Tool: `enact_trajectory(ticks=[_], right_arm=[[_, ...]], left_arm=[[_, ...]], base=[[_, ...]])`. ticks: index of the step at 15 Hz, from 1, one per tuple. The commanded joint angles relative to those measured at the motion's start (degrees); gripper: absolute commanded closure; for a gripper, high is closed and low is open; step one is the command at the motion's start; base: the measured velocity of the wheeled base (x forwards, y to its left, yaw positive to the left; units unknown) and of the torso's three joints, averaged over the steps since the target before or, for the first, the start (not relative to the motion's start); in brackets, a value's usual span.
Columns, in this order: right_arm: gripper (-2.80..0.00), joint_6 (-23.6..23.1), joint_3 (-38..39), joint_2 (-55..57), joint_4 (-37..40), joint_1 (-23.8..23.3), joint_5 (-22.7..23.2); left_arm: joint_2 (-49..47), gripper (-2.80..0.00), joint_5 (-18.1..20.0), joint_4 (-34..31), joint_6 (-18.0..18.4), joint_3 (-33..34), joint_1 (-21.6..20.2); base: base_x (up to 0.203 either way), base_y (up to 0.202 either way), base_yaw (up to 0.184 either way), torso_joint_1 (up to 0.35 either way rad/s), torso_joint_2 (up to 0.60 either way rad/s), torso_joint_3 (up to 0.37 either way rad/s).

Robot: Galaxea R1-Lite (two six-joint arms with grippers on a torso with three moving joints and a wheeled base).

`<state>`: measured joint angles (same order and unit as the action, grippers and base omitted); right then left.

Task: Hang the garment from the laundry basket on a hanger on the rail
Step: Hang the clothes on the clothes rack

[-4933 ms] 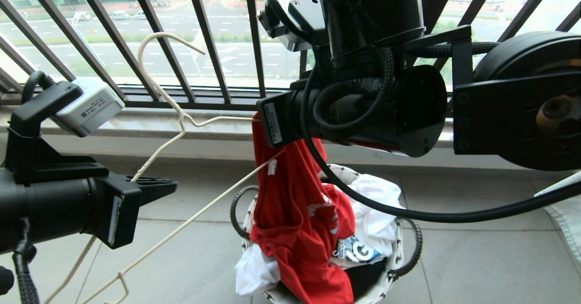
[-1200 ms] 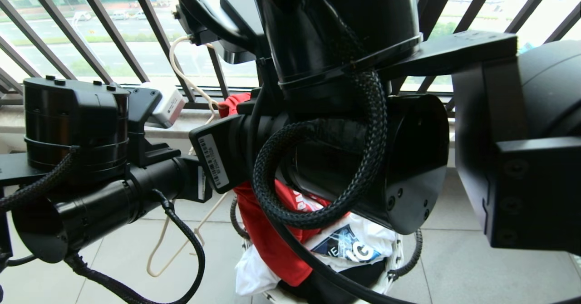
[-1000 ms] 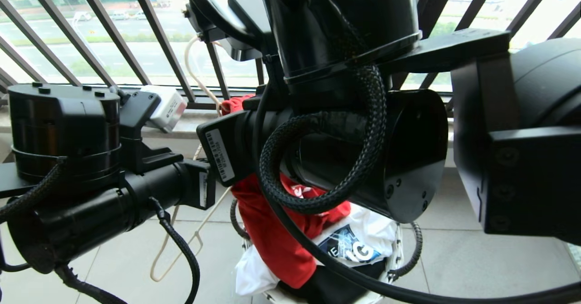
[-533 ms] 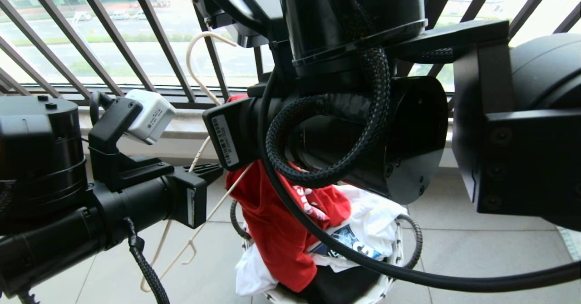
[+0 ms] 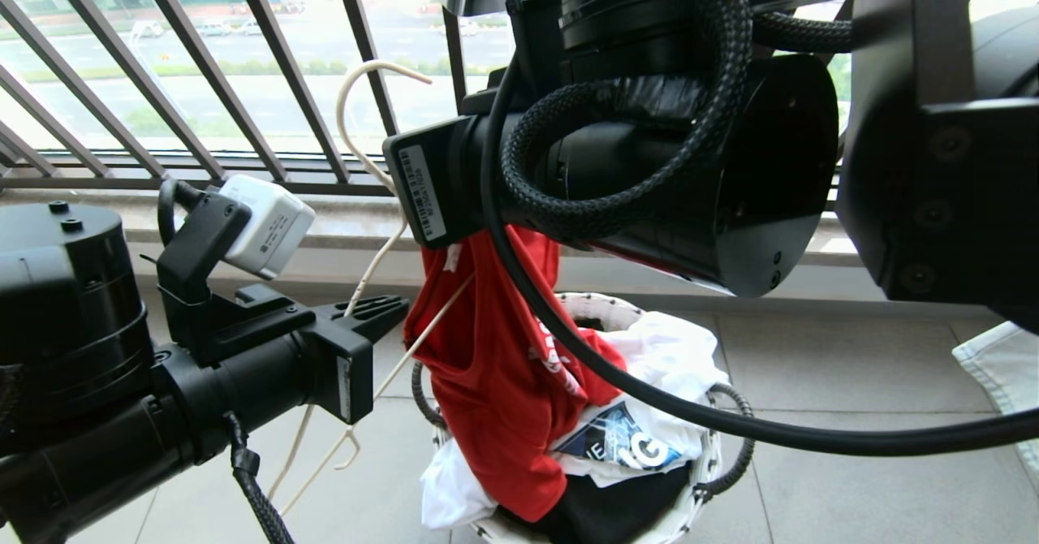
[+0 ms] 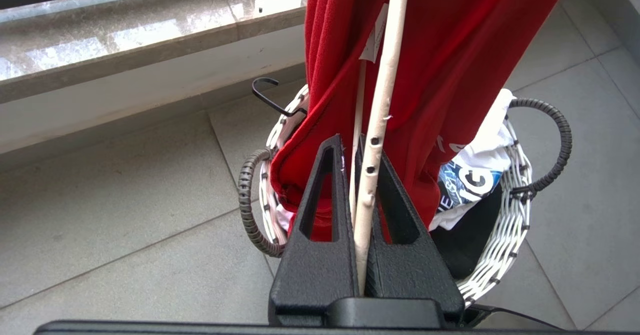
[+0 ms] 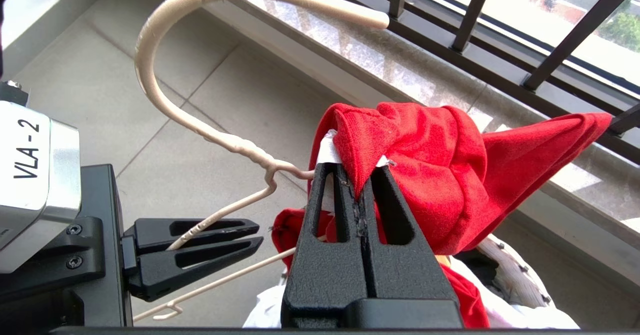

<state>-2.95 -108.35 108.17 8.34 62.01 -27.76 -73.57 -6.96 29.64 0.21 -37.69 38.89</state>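
Pinching one arm of the hanger between its closed black fingers, the left gripper stands at the left of the head view, just beside the hanging cloth. The thin cream wire passes straight between the two fingers, and the long curved hook rises above them in front of the black balcony bars.

The right gripper is also closed, and it bites a fold of the garment near its white neck label. Its big black arm fills the upper middle and right of the head view.

The red T-shirt hangs down from this grip as a long bunch, and one wire of the hanger crosses in front of it. Its lower end is lying inside the laundry basket, on top of a white printed shirt and something black. The basket stands on grey floor tiles, near the stone sill under the bars.
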Motion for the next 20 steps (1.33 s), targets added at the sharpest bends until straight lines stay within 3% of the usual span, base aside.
enact_trajectory(ticks=[1, 7, 11, 20], right_arm=[[0.0, -0.1, -0.3, -0.1, 0.2, -0.1, -0.1], [0.0, -1.2, -0.5, -0.8, 0.1, 0.2, -0.5], [0.0, -1.4, -0.5, -0.8, 0.1, 0.7, -1.0], [0.0, -1.4, 0.8, -0.7, 0.3, 2.7, -2.1]], left_arm=[[-2.0, 0.0, 0.3, 5.5, 0.1, 1.8, 0.0], [-5.9, 0.0, 0.3, 17.9, 0.3, 4.7, 0.0], [-10.3, 0.0, 0.3, 28.8, 2.5, 7.8, 0.0], [-13.4, 0.0, 0.0, 38.1, 2.5, 8.1, 0.0]], base=[[0.0, 0.0, 0.0, 0.0, 0.0, 0.0], [0.0, 0.0, 0.0, 0.0, 0.0, 0.0], [0.0, 0.0, 0.0, 0.0, 0.0, 0.0], [0.0, 0.0, 0.0, 0.0, 0.0, 0.0]])
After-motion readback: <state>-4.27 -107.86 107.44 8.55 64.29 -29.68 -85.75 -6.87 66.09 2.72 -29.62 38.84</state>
